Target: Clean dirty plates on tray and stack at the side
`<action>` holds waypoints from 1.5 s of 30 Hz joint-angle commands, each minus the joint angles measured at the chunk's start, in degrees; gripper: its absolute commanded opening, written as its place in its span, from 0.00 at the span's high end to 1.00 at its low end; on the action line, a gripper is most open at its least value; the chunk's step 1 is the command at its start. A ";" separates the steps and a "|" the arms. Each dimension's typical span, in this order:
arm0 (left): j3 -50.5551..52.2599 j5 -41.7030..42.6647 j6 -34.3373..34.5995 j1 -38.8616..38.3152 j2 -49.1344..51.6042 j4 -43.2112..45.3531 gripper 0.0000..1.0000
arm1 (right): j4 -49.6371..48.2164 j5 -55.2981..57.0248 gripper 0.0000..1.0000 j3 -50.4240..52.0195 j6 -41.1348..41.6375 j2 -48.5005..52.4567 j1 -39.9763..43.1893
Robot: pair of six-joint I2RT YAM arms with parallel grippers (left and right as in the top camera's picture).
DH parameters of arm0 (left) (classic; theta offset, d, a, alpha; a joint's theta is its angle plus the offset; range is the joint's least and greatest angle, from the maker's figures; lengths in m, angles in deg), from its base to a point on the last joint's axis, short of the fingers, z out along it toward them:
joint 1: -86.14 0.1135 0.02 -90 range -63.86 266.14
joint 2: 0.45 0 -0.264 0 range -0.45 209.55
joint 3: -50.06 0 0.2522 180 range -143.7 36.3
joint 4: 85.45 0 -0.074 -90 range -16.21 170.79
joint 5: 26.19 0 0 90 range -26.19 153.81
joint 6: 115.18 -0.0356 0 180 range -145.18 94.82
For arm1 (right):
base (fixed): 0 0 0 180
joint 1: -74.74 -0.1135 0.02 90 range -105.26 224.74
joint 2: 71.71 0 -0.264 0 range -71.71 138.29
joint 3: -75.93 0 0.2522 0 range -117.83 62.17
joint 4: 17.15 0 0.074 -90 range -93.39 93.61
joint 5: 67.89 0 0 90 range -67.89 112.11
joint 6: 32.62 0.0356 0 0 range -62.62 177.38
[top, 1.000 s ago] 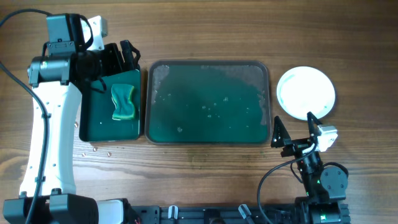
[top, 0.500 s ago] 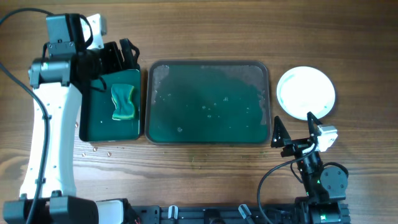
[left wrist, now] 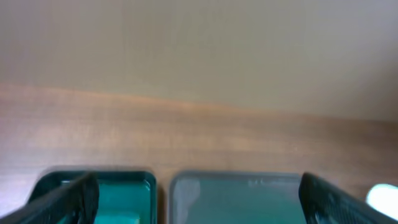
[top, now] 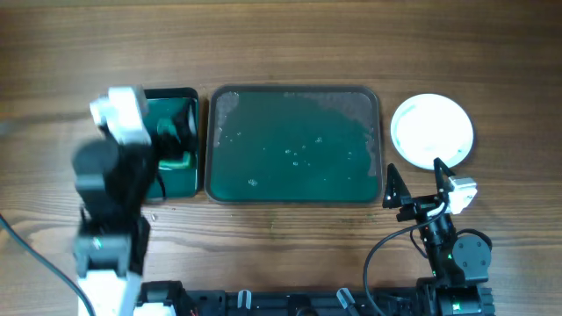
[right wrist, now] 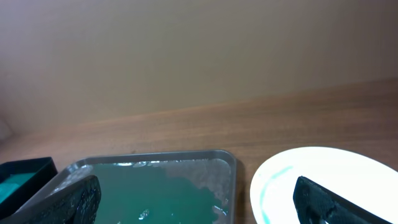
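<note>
- The plates (top: 431,130) sit as one white pile on the tabletop (top: 281,44) at the right of the frame, beside the tray (top: 294,180), where the task wants them stacked.
- The tray holds only droplets, so the work looks nearly finished.
- The left end effector (left wrist: 199,202) is spread apart and empty, near the smaller tray (top: 186,110).
- The right end effector (right wrist: 199,202) is spread apart and empty at lower right, just short of the pile.

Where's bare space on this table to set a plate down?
Bare wood runs along the far edge beyond the tray and plates, and in the near strip in front of the tray. The tray itself holds only droplets. Crowded: small tray under left arm.
</note>
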 commanded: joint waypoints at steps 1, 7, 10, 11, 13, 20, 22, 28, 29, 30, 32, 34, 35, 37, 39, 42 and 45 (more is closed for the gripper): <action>14.80 -3.48 0.22 -0.22 -12.39 8.44 0.00 | -0.17 0.79 0.00 0.07 0.48 -0.72 -0.17; 29.55 -5.88 1.66 -0.22 -27.96 14.19 0.00 | -0.20 0.79 0.00 0.07 0.46 -0.72 -0.17; 33.40 -5.90 1.64 -0.22 -32.96 14.12 0.00 | -0.20 0.79 0.00 0.07 0.48 -0.72 -0.17; 34.29 -5.90 1.62 -0.22 -34.07 14.08 0.00 | -0.17 0.79 0.01 0.07 0.50 -0.72 -0.17; 36.06 -6.34 1.60 -0.22 -35.95 14.08 0.00 | -0.20 0.79 0.00 0.07 0.48 -0.72 -0.17; 38.53 -7.39 1.22 -0.22 -40.17 10.38 0.00 | -0.17 0.79 0.00 0.07 0.48 -0.72 -0.17; 38.53 -8.13 1.16 -0.22 -41.59 8.83 0.00 | -0.17 0.79 0.00 0.07 0.50 -0.72 -0.17; 38.53 -8.46 1.16 -0.22 -45.05 3.45 0.00 | -0.17 0.79 0.00 0.07 0.50 -0.72 -0.17; 38.53 -8.46 1.16 -0.22 -45.05 3.41 0.00 | -0.17 0.79 0.00 0.07 0.48 -0.72 -0.17; 38.53 -8.46 1.16 -0.22 -45.05 3.43 0.00 | -0.17 0.79 0.00 0.07 0.48 -0.72 -0.17; 38.53 -8.46 1.16 -0.20 -45.05 3.43 0.00 | -0.17 0.79 0.00 0.07 0.48 -0.72 -0.17; 38.53 -8.44 1.18 -0.22 -45.05 3.45 0.00 | -0.20 0.79 0.00 0.07 0.48 -0.72 -0.17; 38.53 -8.44 1.18 -0.22 -45.00 3.45 0.00 | -0.20 0.79 0.00 0.07 0.50 -0.72 -0.17; 38.53 -8.44 1.18 -0.22 -44.94 3.45 0.00 | -0.20 0.79 0.00 0.07 0.50 -0.72 -0.17; 38.53 -8.44 1.18 -0.22 -44.94 3.45 0.00 | -0.17 0.79 0.00 0.07 0.48 -0.72 -0.17; 38.53 -8.44 1.18 -0.22 -44.92 3.45 0.00 | -0.17 0.79 0.00 0.07 0.50 -0.72 -0.17; 38.53 -8.44 1.18 -0.22 -44.92 3.45 0.00 | -0.20 0.79 0.00 0.07 0.46 -0.72 -0.17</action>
